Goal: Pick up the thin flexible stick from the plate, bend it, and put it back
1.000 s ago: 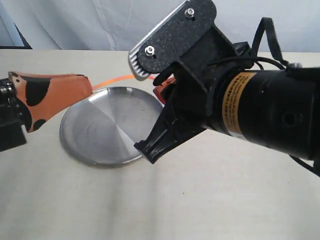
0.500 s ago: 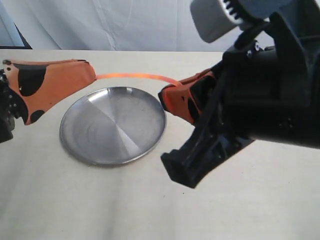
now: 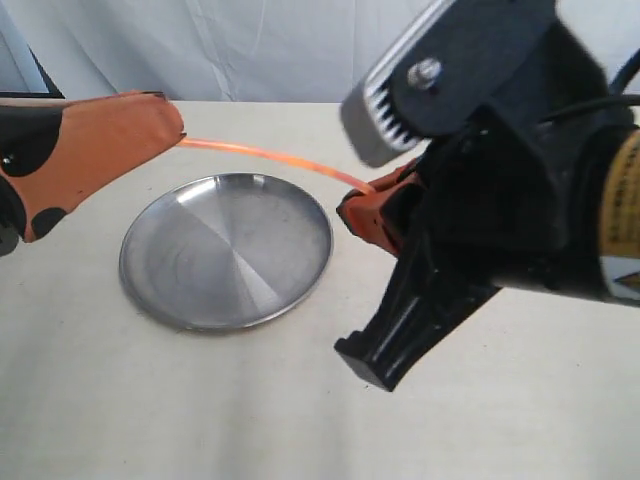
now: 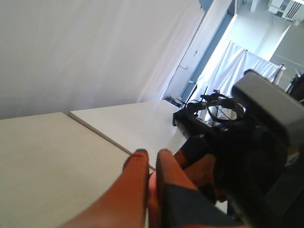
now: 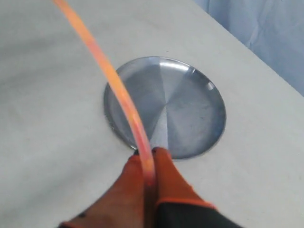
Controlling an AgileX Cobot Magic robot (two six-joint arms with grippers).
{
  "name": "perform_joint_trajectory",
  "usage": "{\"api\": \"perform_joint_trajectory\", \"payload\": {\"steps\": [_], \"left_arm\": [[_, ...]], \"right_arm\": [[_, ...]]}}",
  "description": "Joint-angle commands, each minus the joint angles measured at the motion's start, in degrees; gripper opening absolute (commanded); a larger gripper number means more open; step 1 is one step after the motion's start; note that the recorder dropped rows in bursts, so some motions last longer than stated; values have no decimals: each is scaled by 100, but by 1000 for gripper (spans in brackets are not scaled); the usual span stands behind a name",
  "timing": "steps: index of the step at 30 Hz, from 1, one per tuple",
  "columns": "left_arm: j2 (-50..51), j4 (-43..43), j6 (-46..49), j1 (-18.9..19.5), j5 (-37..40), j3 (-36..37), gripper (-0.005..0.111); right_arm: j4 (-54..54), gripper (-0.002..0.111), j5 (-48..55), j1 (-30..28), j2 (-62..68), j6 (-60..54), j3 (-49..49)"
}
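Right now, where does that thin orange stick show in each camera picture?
Exterior view: the stick arcs above the plate's far rim, upper middle.
Left wrist view: not discernible.
Right wrist view: the stick curves from the top edge across the plate.
Shared landmark: the plate, in the exterior and right wrist views only.

Exterior camera: close in, looking slightly down across the table (image 3: 200,400) — the right arm (image 3: 520,200) crowds frame right. Right wrist camera stares steeply down on the plate (image 5: 190,109), shared with the exterior view; left wrist camera faces nearly level toward the right arm — also shared.
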Motion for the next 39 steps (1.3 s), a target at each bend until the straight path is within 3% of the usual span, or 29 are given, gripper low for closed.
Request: {"api": "perform_joint_trajectory", "payload": {"steps": [1, 6, 9, 14, 20, 24, 29, 33, 35, 37, 39], "left_arm": [[3, -285, -192, 34, -394, 33, 0], [3, -32, -363, 34, -583, 33, 0], [3, 321, -362, 34, -233, 33, 0], [3, 1184, -365, 34, 1272, 33, 0], [3, 1362, -340, 34, 2876, 33, 0], [3, 1362, -273, 34, 3109, 33, 0], [3, 1362, 9, 34, 2875, 33, 1], [3, 1362, 9, 34, 2716, 33, 21], [3, 1362, -4, 34, 2593, 33, 39], [-35, 1165, -70, 34, 2511, 33, 64], [-201, 1153, -539, 34, 2511, 23, 63]], "right_arm": [[-810, -1, 128, -27, 624, 143, 42], [-2315, -1, 417, -39, 1306, 1468, 42], [-2815, -1, 708, -39, 1569, 1976, 42], [-2605, -1, 726, -28, 1510, 1967, 42], [-1761, -1, 326, -28, 951, 1792, 42], [-631, -1, -572, -28, 455, 970, 42], [-794, -1, -102, -40, 424, 927, 42], [-1032, -1, 43, -40, 803, 875, 42], [-1211, -1, -197, -40, 1028, 875, 42], [-1547, -1, -367, -40, 1458, 1035, 42], [-1783, -1, -533, -216, 1939, 1287, 42]]}}
